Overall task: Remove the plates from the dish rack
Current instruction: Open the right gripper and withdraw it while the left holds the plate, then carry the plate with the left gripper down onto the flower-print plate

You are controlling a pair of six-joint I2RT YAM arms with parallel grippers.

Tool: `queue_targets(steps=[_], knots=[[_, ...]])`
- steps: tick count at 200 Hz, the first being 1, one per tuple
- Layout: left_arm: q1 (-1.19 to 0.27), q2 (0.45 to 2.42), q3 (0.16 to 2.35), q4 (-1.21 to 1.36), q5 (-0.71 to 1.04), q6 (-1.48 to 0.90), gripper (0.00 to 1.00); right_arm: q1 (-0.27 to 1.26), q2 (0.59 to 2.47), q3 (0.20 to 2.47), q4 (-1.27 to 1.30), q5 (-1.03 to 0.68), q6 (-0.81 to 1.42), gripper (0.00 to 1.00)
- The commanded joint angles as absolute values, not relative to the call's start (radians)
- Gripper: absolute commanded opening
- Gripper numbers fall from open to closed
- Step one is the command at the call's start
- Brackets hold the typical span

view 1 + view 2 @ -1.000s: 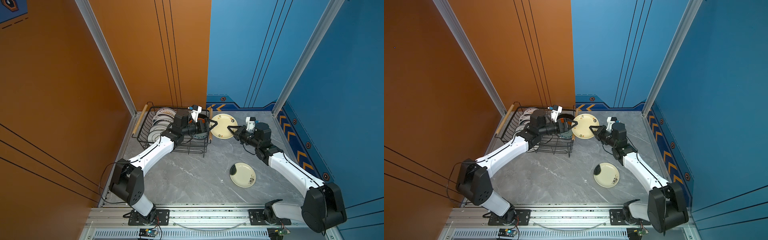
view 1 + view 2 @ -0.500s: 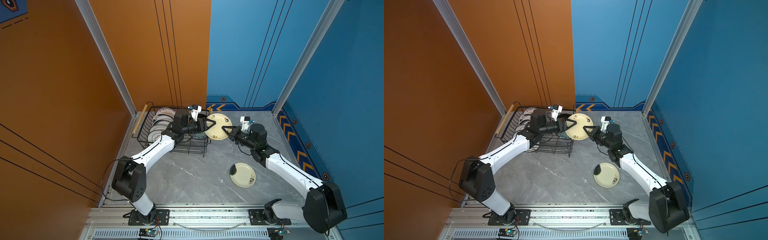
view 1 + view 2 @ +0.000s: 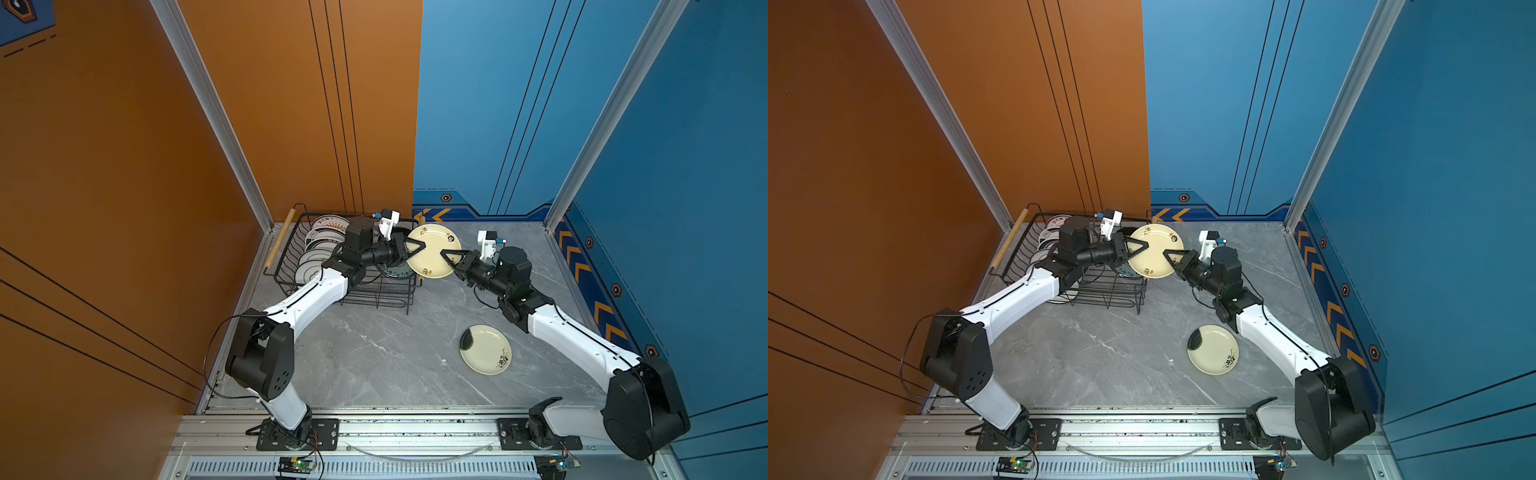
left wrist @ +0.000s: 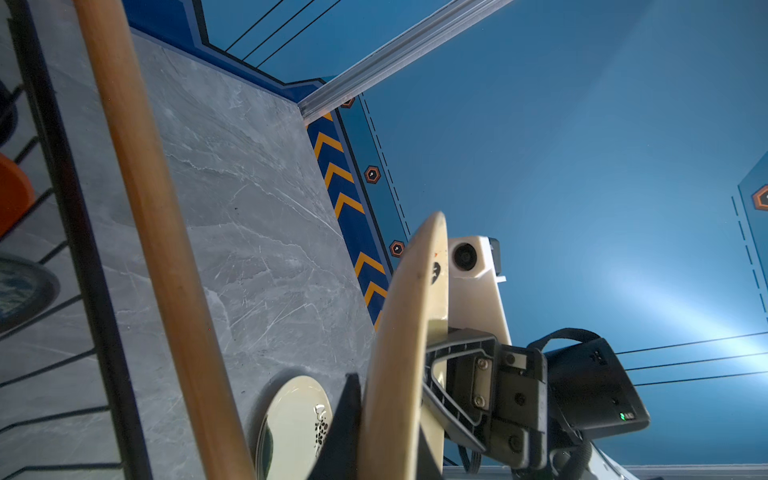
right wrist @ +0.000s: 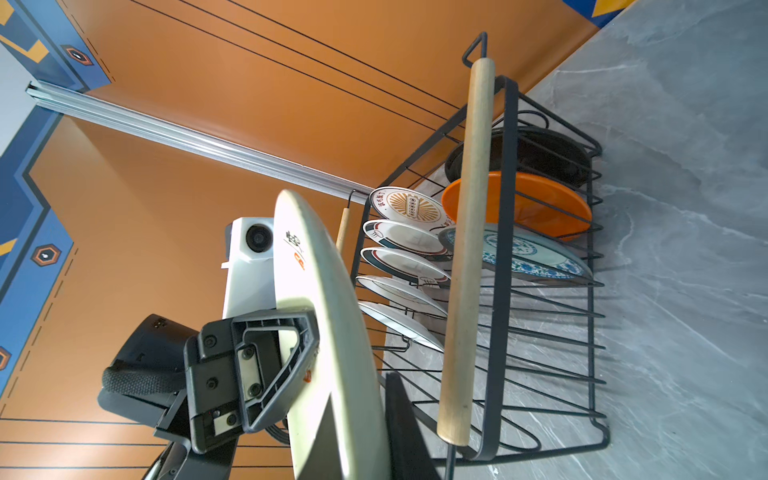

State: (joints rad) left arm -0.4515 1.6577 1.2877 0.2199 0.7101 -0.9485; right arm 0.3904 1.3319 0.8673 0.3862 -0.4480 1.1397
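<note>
The cream plate hangs tilted at the right end of the dish rack, above the table, painted face upward. The left claw is clamped on its left rim. The right claw straddles the opposite rim; I cannot tell whether it grips.

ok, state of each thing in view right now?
dish rack: on the table, partly loaded
racked plates: standing on edge in slots
held plate: tilted in the air, past the rack's end
left gripper: shut on held plate
right gripper: shut on held plate
flat plate: lying face up on the table
</note>
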Motion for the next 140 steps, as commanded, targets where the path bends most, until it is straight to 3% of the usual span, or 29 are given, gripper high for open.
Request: queue_targets(steps=[1,19,54,106,140], knots=[[-0.454,1.652,1.267,0.237,0.734,-0.943,0.01,0.398,1.355,0.894,0.397,-0.442,1.109,0.21],[-0.452,1.653,1.264,0.235,0.739,-0.957,0.0,0.399,1.359,0.894,0.399,-0.443,1.107,0.39],[-0.457,1.629,1.279,0.177,0.732,-0.942,0.0,0.377,1.331,0.902,0.338,-0.446,1.05,0.66],[-0.545,1.547,1.396,-0.253,0.551,-0.732,0.0,0.27,1.178,1.0,-0.171,-0.307,0.717,0.99],[-0.636,1.493,1.352,-0.293,0.447,-0.736,0.0,0.081,1.078,0.978,-0.292,-0.344,0.659,1.0]])
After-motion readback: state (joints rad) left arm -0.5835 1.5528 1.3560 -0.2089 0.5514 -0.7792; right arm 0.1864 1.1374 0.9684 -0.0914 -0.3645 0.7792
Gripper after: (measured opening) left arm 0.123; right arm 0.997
